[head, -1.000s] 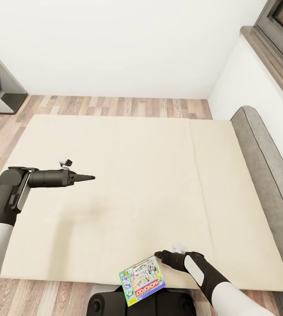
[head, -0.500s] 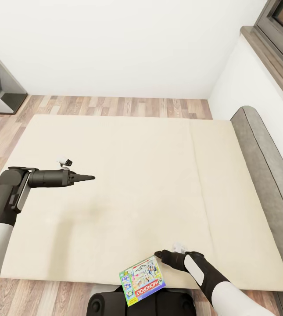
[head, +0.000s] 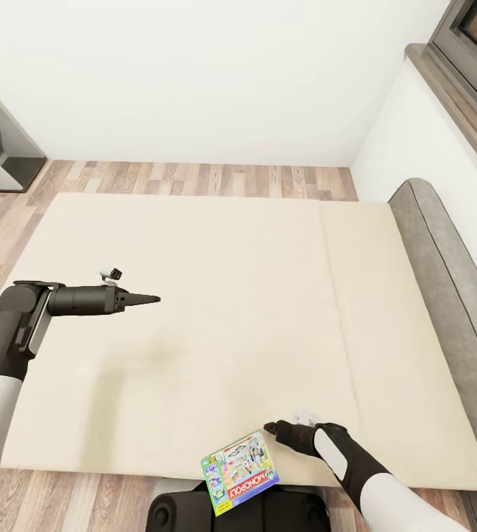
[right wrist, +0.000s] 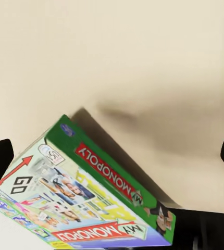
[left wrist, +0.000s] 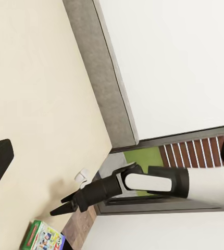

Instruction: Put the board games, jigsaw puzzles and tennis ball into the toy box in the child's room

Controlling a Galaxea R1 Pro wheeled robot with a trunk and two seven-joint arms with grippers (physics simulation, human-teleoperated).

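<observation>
Board game lies just beside right claw.

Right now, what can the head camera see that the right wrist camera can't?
Head view extras: the left gripper held out over the bed, the right gripper next to the game, the grey headboard, the wood floor and a window.
Right wrist view extras: a closer view of the print on the board game, like MONOPOLY and GO.
Both: that board game and the beige mattress.
</observation>
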